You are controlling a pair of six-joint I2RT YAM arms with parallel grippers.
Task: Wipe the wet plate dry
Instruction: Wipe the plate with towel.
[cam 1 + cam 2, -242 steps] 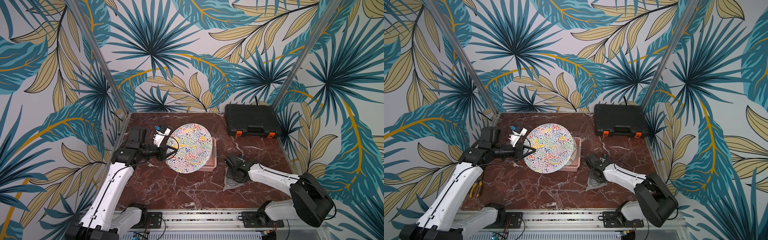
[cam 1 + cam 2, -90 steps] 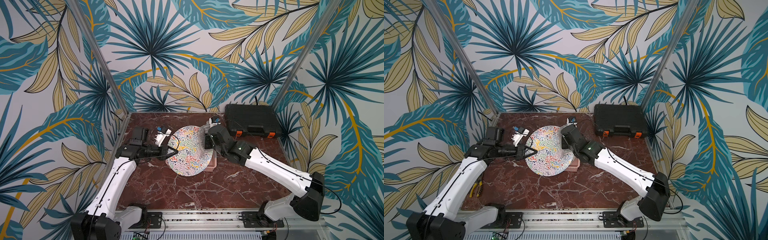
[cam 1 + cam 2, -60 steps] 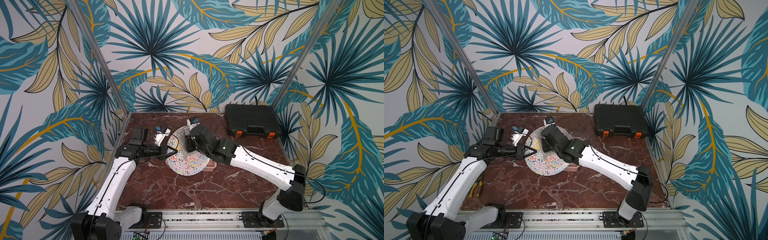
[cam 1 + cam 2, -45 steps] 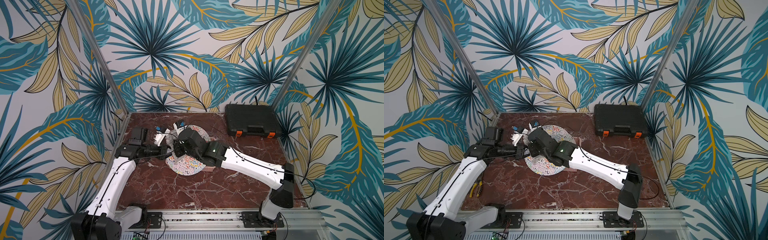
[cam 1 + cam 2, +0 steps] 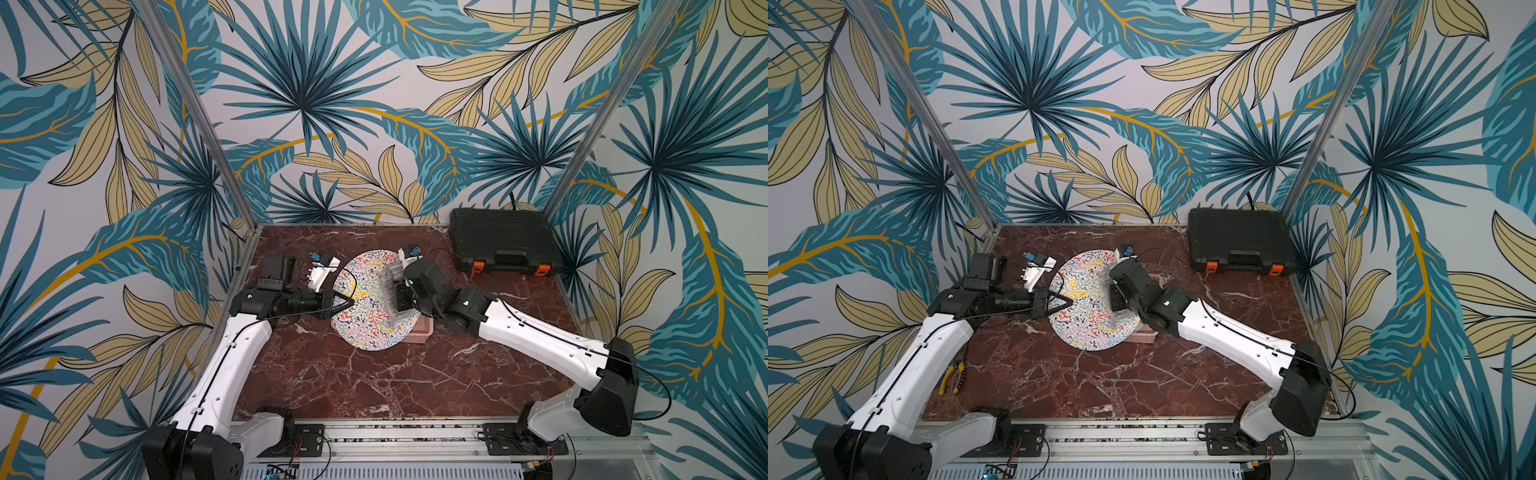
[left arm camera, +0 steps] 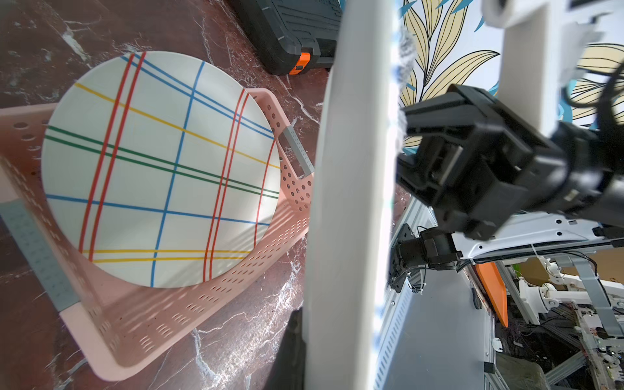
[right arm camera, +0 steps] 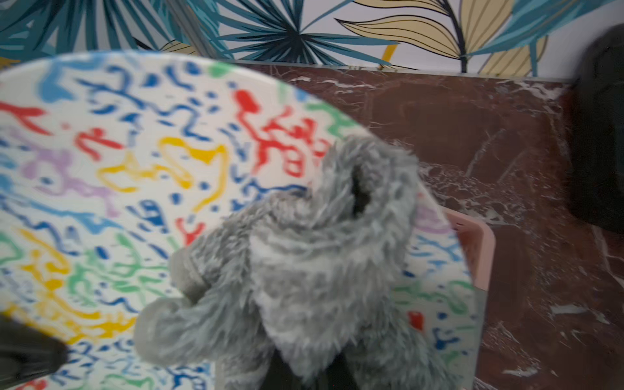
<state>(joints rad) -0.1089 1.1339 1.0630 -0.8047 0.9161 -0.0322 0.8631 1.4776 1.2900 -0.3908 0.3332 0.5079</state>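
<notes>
Right pincer [image 5: 395, 293] dragged cloth [image 7: 304, 253] back across plate [image 5: 365, 320]; left pincer [image 5: 347, 302] grips it.

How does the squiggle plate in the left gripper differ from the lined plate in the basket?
The squiggle plate bears multicolour squiggles; the lined plate has straight crossing stripes. The squiggle plate is held up by the left gripper; the lined plate rests in the pink basket. The grey cloth lies against the squiggle plate; nothing touches the lined plate's face. Both are round and white-based.
</notes>
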